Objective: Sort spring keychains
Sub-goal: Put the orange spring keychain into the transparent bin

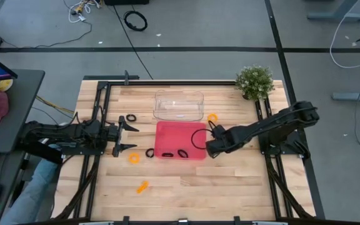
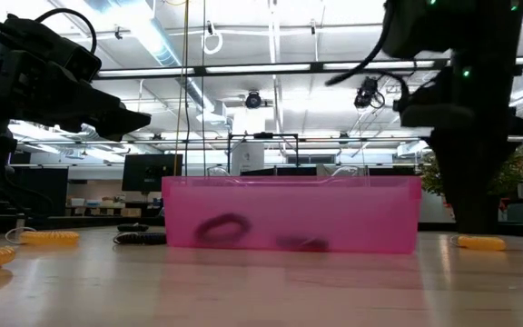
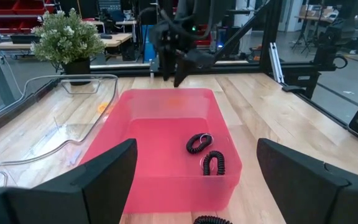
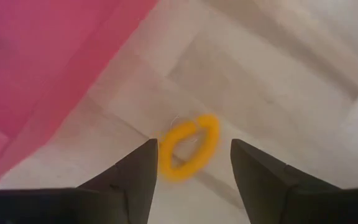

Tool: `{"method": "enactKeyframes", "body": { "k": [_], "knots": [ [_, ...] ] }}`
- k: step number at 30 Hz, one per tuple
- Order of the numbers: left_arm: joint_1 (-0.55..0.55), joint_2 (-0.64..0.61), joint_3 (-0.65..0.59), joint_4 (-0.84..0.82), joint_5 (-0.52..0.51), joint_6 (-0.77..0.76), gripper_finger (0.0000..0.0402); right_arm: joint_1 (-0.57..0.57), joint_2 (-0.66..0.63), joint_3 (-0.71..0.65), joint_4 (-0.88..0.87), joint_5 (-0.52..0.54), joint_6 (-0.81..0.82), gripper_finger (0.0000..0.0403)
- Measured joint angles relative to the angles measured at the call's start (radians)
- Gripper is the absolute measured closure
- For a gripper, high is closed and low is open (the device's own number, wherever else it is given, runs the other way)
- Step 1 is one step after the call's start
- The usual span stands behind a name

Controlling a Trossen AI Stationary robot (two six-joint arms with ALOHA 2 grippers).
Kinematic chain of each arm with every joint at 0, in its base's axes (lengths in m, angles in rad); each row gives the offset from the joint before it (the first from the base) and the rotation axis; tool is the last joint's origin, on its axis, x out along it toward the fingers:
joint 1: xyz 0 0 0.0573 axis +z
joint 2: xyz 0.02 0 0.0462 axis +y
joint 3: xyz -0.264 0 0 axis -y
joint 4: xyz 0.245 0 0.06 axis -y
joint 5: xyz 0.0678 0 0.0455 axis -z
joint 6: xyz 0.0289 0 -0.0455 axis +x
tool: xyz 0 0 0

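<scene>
Overhead, strip lights glow; on the wooden table [image 1: 230, 181], both grippers stand spread.

We see a grey floor [image 1: 230, 25] strewn with cables [image 1: 135, 20], fluorescent ceiling lights [image 2: 152, 36] overhead, and a dark desk [image 1: 17, 94] nearby.

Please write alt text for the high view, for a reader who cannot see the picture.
Seen from above, a pink tray holding two black spring keychains sits mid-table, the right hand hanging open at its right edge near an orange keychain. The left hand waits open to the tray's left. A clear tray lies behind, a small plant at the far right corner.
</scene>
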Motion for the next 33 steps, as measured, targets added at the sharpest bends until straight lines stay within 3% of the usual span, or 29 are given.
{"method": "enactKeyframes", "body": {
  "k": [13,22,27,33],
  "knots": [
    [0.000,0.000,0.000,0.000,0.000,0.000,0.0065,-0.057,0.174,0.002,0.060,-0.097,-0.092,0.0198],
    [0.000,0.000,0.000,0.000,0.000,0.000,0.0065,-0.081,0.199,0.002,0.120,-0.138,-0.139,0.0203],
    [0.000,0.000,0.000,0.000,0.000,0.000,0.0065,-0.082,0.202,0.002,0.127,-0.153,-0.143,0.0248],
    [0.000,0.000,0.000,0.000,0.000,0.000,0.0065,-0.084,0.202,0.000,0.129,-0.188,-0.191,0.0356]
  ]
}}
